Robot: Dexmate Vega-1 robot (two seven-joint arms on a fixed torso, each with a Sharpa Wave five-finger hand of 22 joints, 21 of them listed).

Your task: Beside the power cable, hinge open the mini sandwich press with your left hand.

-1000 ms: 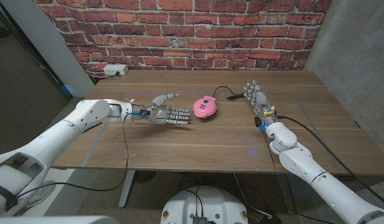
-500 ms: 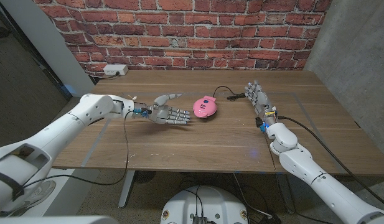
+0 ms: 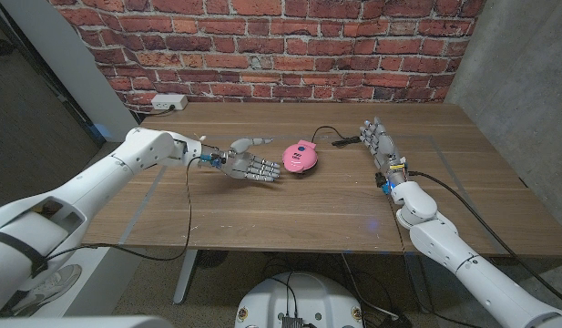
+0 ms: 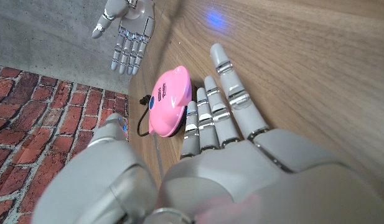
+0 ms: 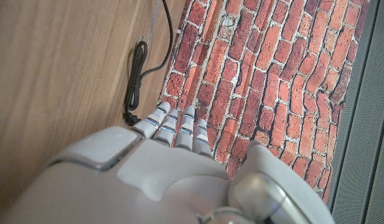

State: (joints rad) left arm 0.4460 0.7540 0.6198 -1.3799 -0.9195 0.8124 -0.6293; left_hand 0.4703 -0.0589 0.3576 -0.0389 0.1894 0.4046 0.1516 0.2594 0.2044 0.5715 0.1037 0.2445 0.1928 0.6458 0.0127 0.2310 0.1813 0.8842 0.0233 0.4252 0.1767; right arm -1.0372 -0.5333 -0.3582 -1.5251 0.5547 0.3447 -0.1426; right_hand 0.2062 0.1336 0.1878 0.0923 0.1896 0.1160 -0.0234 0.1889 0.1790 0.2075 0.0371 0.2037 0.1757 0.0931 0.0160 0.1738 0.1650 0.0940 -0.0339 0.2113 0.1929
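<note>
the long brown wooden table (image 3: 290, 205) runs across the head view in front of a red brick wall (image 3: 290, 46), with a grey concrete wall (image 3: 526, 82) at three o'clock. the robot's white left arm (image 3: 98, 187) comes in from seven o'clock and reaches toward the middle of the table; its grey left hand (image 3: 249, 166) hangs just above the wood with nothing in it, fingers stretched out and slightly spread toward three o'clock, thumb raised. the left wrist view shows those fingertips (image 4: 201, 112) just short of the press; whether they touch it cannot be told. the white right arm (image 3: 444, 237) comes in from five o'clock, and the grey right hand (image 3: 376, 141) is held at about two o'clock above the table, fingers straight and apart, gripping nothing. the small round pink mini sandwich press (image 3: 301, 155) sits on the table a little past centre toward twelve o'clock, between the two hands, just beside the left hand and well apart from the right one; its lid lies down, closed, and a dark round label (image 4: 154, 101) shows on top in the left wrist view. a thin black power cable (image 3: 331, 135) curls from the press toward one o'clock and ends in a dark bundle near the right hand. a white power strip (image 3: 169, 102) lies at the table's far edge at eleven o'clock.
</note>
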